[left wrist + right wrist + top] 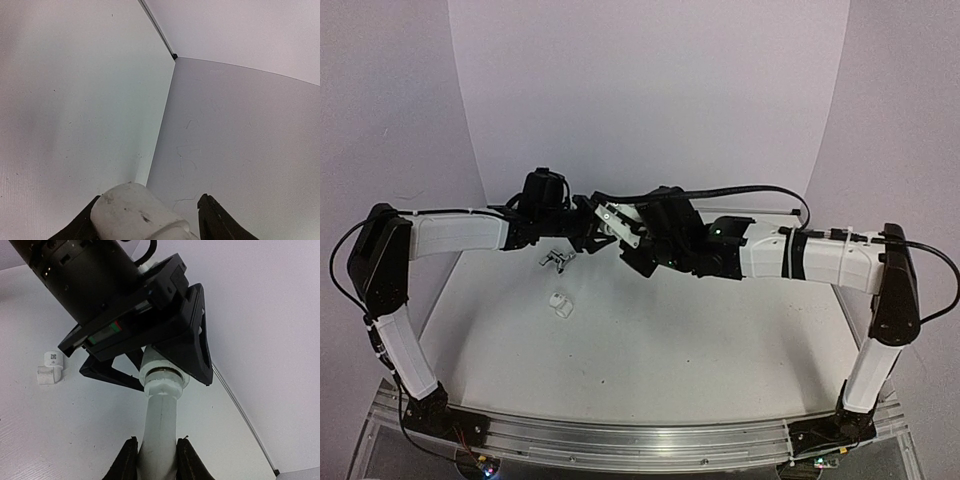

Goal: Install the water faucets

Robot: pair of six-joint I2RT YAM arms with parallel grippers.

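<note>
Both grippers meet in mid-air over the back of the table. My right gripper (156, 440) is shut on a white pipe-like spout (161, 415). The spout's far end sits in the round collar of a white fitting (162, 377). My left gripper (150, 200) is shut on that fitting (132, 212), and its black fingers (192, 340) flank the collar. In the top view the joined white parts (617, 222) show between the left gripper (592, 225) and the right gripper (625, 235). A silver-grey pronged piece (555, 260) and a small white part (558, 303) lie on the table below.
The small white part, with a printed label, also shows in the right wrist view (50, 367), left of the grippers. The white backdrop (75, 100) rises just behind the table's back edge (240, 410). Both arms stretch across the back half of the table.
</note>
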